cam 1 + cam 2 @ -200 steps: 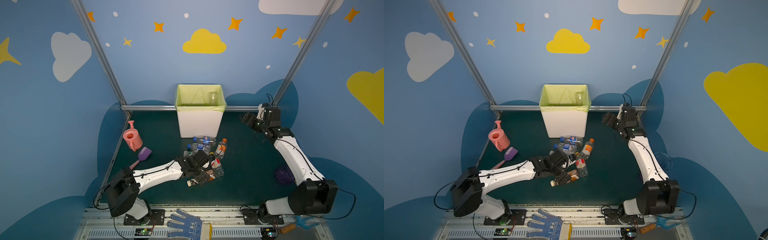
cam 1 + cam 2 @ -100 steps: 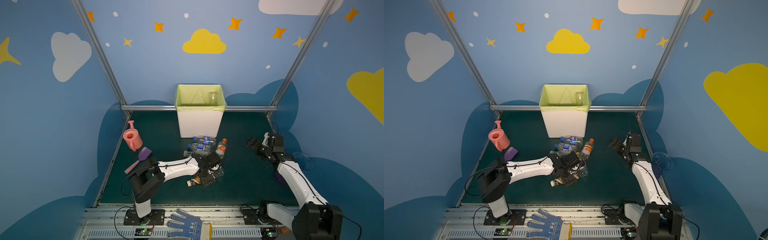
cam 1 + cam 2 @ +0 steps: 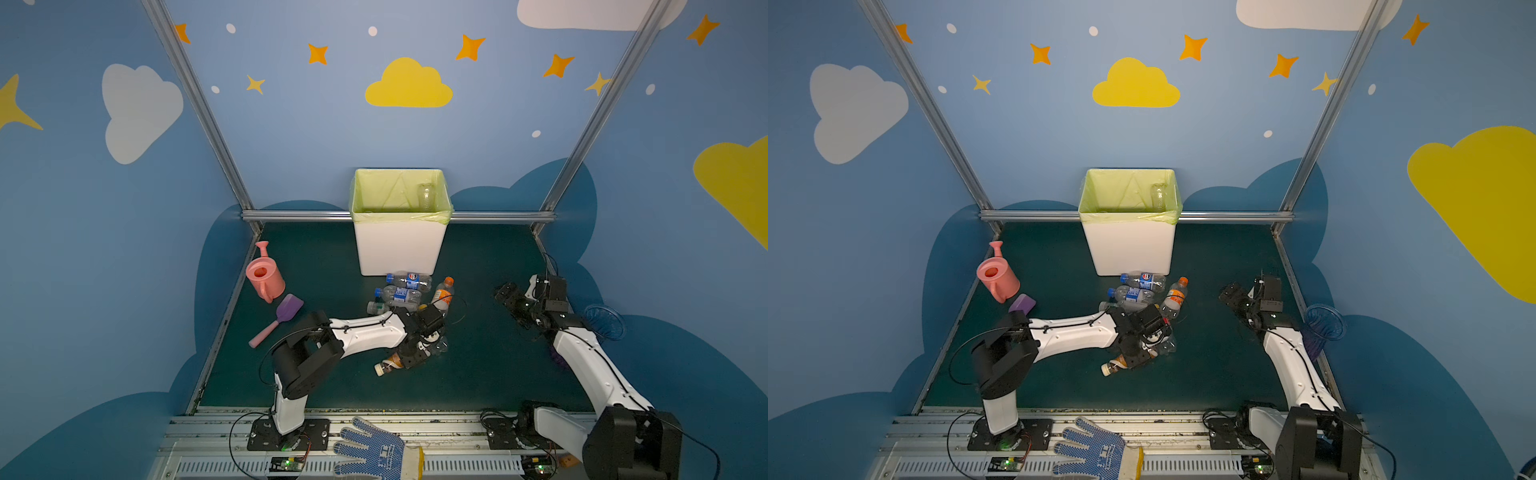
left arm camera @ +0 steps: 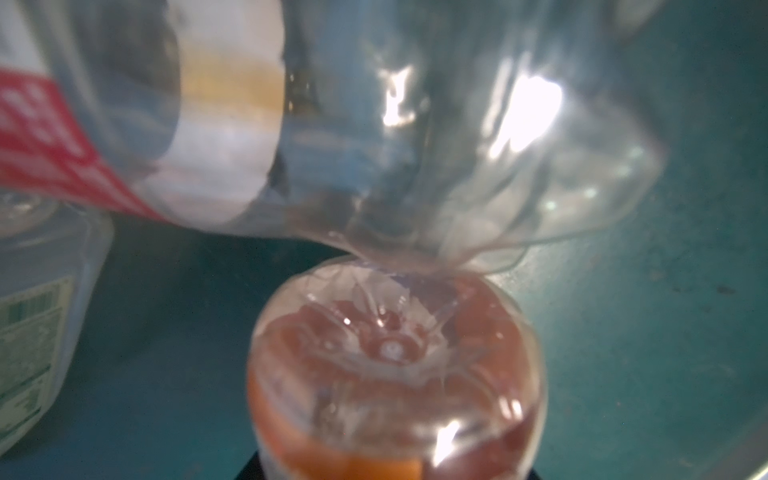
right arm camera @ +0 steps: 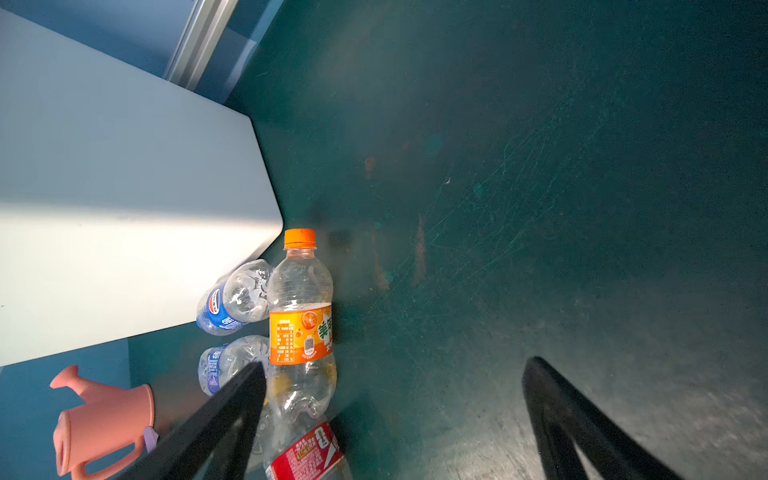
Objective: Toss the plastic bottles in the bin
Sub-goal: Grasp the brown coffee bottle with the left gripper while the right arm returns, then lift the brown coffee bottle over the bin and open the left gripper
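The white bin with its yellow-green bag stands at the back middle, and a clear bottle leans inside it. Several plastic bottles lie in a heap in front of it, among them an orange-capped one and two blue-labelled ones. My left gripper is down at the heap's near edge, shut on a brown bottle lying on the floor. A crumpled clear bottle touches its base. My right gripper hangs open to the right of the heap, holding nothing.
A pink watering can and a purple scoop lie at the left. A blue mesh thing sits beyond the right rail. A blue glove lies on the front rail. A red-labelled bottle lies near the heap's front.
My left gripper has closed round the brown bottle. My right arm has come down and forward from beside the bin to the right of the heap, still open.
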Available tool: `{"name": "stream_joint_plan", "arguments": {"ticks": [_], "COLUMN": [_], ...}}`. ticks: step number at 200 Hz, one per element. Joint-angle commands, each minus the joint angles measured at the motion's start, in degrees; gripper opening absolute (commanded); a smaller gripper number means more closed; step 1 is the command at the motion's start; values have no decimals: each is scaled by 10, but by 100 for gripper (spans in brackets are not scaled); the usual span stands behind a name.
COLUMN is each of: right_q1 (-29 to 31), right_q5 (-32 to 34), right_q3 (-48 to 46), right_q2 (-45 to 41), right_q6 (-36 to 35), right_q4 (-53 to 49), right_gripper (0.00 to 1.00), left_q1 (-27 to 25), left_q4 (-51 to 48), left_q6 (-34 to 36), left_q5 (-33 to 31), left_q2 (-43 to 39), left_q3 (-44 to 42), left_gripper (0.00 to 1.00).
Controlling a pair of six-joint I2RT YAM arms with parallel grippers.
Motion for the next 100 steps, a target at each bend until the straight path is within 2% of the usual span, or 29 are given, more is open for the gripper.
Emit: {"name": "stream_joint_plan", "arguments": {"ticks": [1, 28, 60, 84, 100], "right_q1": [-5, -7, -8, -8, -8], "right_q5": [-11, -14, -21, -37, -58], "right_q3": [-1, -1, 2, 7, 12], "right_q2": [7, 9, 12, 20, 30], "right_q6": [8, 10, 12, 16, 15], "right_q4": [9, 10, 17, 28, 39], "right_gripper": [95, 95, 95, 95, 95], "left_q1": [-2, -2, 4, 35, 73], "left_q4": [-20, -11, 10, 23, 62], "left_q6": [3, 3, 14, 54, 93], "left_q5": [-6, -16, -75, -132, -154], "left_q2": [-8, -53, -149, -228, -278], "left_q3": [9, 10, 17, 59, 103], "left_gripper": [45, 42, 41, 41, 40]}}
